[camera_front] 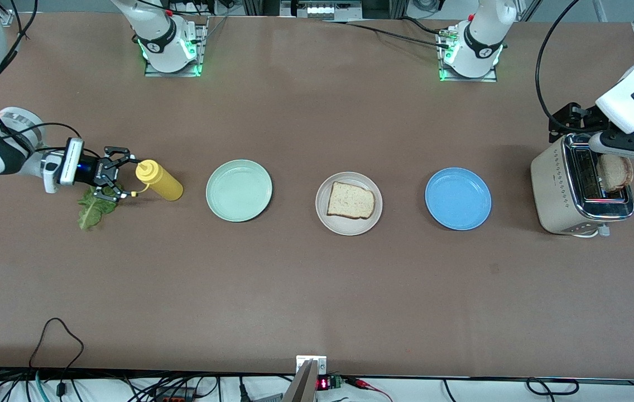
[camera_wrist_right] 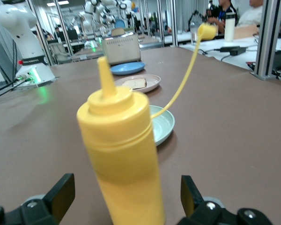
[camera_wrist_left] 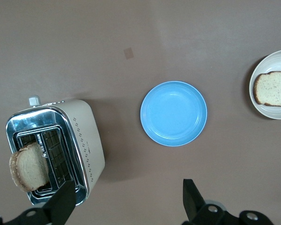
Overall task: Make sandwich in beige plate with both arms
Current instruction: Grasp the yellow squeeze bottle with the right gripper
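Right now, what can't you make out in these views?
- Toaster slots: left gripper covers part of them in the front view; the bread in it is half sunk in the left wrist view.
- Lettuce: its top lies under the right gripper in the front view.
- Bottle base: cut off by the right wrist view's edge.
- Beige plate: cut by the left wrist view's edge.

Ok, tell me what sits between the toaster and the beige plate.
In the front view, only the blue plate lies between the toaster and the beige plate; the left wrist view shows the same, with bare table either side.
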